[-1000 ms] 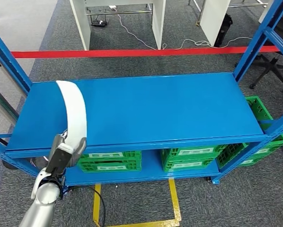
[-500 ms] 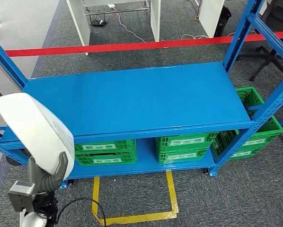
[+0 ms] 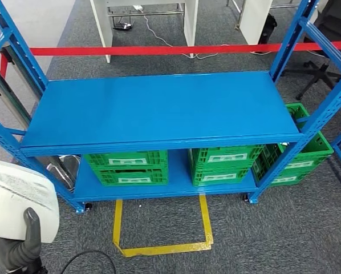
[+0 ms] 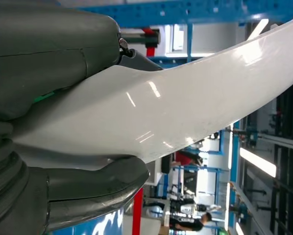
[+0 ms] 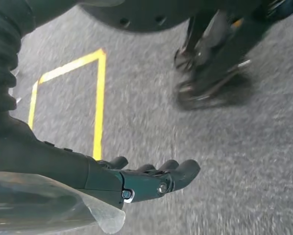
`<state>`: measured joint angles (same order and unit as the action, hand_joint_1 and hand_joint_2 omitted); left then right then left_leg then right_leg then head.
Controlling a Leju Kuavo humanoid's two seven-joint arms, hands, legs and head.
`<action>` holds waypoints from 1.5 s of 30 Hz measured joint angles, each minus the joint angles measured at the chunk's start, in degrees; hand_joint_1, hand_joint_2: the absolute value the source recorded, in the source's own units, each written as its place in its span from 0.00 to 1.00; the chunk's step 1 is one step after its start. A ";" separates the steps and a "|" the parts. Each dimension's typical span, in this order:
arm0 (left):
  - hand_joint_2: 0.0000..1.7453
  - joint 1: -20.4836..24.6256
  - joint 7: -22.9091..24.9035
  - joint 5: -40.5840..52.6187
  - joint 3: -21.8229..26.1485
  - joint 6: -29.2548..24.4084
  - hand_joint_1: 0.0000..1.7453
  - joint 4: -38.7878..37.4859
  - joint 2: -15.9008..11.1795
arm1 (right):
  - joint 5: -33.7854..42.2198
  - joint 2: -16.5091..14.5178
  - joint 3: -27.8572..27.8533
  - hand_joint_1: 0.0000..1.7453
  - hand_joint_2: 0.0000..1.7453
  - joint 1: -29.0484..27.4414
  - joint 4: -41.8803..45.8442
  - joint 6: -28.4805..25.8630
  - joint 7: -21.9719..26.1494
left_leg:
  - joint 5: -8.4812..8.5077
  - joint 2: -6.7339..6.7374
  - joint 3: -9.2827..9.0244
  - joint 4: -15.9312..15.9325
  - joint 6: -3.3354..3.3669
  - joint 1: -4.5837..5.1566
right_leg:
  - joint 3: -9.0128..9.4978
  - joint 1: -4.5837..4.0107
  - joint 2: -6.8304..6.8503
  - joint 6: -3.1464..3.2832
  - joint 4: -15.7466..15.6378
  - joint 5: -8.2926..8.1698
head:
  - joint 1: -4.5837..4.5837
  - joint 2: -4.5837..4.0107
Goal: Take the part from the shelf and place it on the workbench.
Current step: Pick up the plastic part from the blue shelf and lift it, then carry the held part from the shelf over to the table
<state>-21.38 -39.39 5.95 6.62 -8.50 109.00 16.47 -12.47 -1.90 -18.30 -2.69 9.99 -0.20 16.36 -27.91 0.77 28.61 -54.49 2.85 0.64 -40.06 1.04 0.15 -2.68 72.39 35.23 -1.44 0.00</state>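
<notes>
Since half a second ago the whole head view has shifted, so the camera has moved; against that, the part has dropped lower and further into the left corner, now well off the shelf and held out over the carpet in front of the shelf's left end. It is one curved white panel, glossy, with faint print on its face. The left hand grips it from below, thumb up against the near face; in the left wrist view the thumb and fingers clamp the panel between them.

The right hand hangs over the floor with fingers stretched out and apart, holding nothing.

As I judge it, the first half is done: the part is off the shelf and in hand. The carrying and the setting down on the workbench are left, and I cannot pick out a workbench here for certain.

Counted: one part, one blue shelf unit with a bare top deck, six green crates on or beside the lower level, one red tape line, one yellow floor square.
</notes>
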 joint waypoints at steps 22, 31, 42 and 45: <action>1.00 -3.24 -0.02 0.39 5.33 -0.19 1.00 2.53 3.17 | 1.25 -1.38 -3.15 0.00 1.00 0.63 -0.07 4.85 3.68 | -3.51 -0.76 -3.66 -2.65 -1.36 -0.11 | 6.59 -0.26 0.44 1.68 -14.62 -8.33 | 0.39 0.00; 1.00 -3.41 -0.02 2.61 5.38 -0.27 1.00 2.73 3.57 | -1.45 -1.40 -2.96 0.00 1.00 0.63 -0.11 5.19 3.89 | 0.67 -0.01 1.03 -0.05 -0.07 0.07 | 2.20 -0.22 -0.07 -0.19 -1.09 1.12 | -0.08 0.00; 1.00 -4.15 -0.02 3.11 5.50 -0.94 1.00 2.97 3.53 | -4.32 -1.45 -2.06 0.00 1.00 1.05 -0.12 4.84 4.79 | 1.37 -0.27 7.92 -5.27 -2.21 0.40 | 13.82 -0.14 0.14 2.06 -17.51 -3.63 | 0.09 0.00; 1.00 -4.23 -0.02 3.16 5.54 -1.27 1.00 3.00 3.50 | -4.55 -1.40 -1.82 0.00 1.00 1.03 -0.13 4.71 4.97 | -6.81 -0.48 9.56 -15.48 -3.18 -0.37 | 12.08 -0.13 0.47 2.89 -16.99 -4.99 | 0.38 0.00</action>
<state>-25.61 -39.41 9.11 12.15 -9.78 111.99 19.97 -17.02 -3.30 -20.12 -1.66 9.86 4.50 21.33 -34.72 0.29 38.17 -69.96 -0.33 0.27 -27.98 0.92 0.62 0.21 55.41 30.24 -1.06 0.00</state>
